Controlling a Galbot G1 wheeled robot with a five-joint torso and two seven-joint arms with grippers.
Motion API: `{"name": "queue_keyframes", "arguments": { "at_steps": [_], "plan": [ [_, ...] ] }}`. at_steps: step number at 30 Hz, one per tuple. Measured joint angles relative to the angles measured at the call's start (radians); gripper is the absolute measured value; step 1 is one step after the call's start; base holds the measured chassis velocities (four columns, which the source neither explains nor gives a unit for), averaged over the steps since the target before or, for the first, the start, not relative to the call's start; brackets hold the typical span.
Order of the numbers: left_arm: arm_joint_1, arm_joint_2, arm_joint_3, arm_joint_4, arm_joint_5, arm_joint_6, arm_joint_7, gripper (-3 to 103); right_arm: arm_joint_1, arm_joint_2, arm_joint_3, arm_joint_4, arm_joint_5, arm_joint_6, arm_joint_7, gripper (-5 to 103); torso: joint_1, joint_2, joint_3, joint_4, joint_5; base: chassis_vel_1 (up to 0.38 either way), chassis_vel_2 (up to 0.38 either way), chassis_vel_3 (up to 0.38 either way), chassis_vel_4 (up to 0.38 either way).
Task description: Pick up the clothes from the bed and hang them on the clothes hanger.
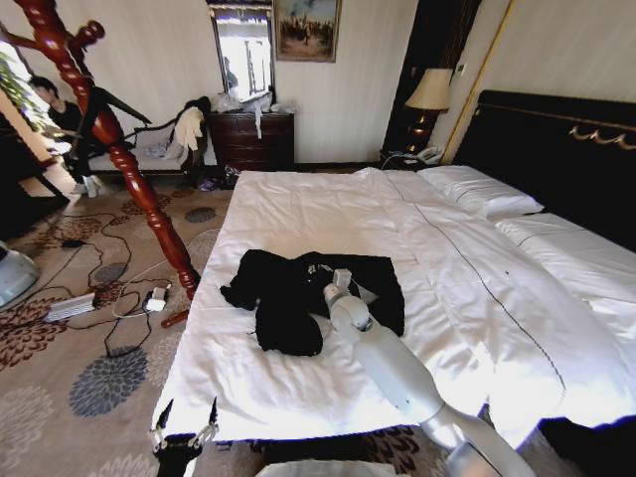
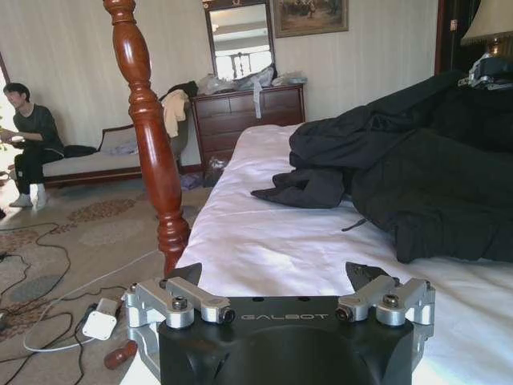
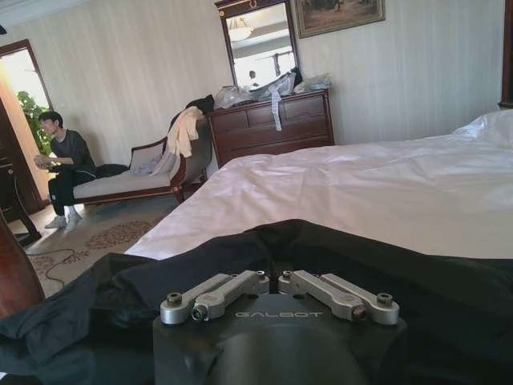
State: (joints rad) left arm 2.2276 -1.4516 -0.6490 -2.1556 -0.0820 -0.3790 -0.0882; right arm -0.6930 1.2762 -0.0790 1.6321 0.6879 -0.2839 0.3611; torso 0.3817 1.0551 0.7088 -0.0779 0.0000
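White bed (image 1: 328, 214) holds clothes (image 1: 288, 298) near its foot edge, right pincer (image 1: 341, 281) resting shut on them.

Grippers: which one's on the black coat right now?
The right gripper: its arm reaches over the bed and it rests on the black coat, fingers closed. The left gripper hangs open at the bed's foot, apart from it.

Pale striped walls (image 1: 338, 99) close in the room. A dark wooden dresser (image 1: 254, 139) stands against the far wall with a tall framed mirror (image 1: 243, 50) above it and a framed painting (image 1: 307, 28) beside the mirror. A table lamp (image 1: 429, 94) with a cream shade stands in the corner near a telephone (image 1: 428, 155). The carpet (image 1: 60, 348) is brown with big grey flower shapes, and cables (image 1: 119, 298) trail across it. Daylight brightens the mirror.
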Motion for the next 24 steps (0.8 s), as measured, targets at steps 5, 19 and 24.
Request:
{"name": "queue_keyframes", "arguments": {
  "at_steps": [5, 19, 24],
  "plan": [
    [0.007, 0.0, -0.002, -0.003, -0.004, -0.009, 0.001, 100, 0.0, -0.043, -0.005, 0.075, 0.036, -0.037, 0.01, 0, 0.0, 0.0, 0.0, 0.0003, 0.0001, 0.0, 0.0, 0.0, 0.0],
    [0.005, 0.019, -0.029, -0.059, -0.027, -0.013, 0.005, 100, -0.056, -0.44, 0.069, 0.462, 0.248, -0.168, -0.11, 0, 0.0, 0.0, 0.0, 0.0002, 0.0001, 0.0, 0.0, 0.0, 0.0],
    [-0.004, 0.019, -0.023, -0.064, -0.027, -0.012, 0.006, 100, -0.183, -0.592, 0.213, 0.639, 0.391, -0.229, -0.101, 0, 0.0, 0.0, 0.0, -0.0005, 0.0004, 0.0, 0.0, 0.0, 0.0]
  ]
}}
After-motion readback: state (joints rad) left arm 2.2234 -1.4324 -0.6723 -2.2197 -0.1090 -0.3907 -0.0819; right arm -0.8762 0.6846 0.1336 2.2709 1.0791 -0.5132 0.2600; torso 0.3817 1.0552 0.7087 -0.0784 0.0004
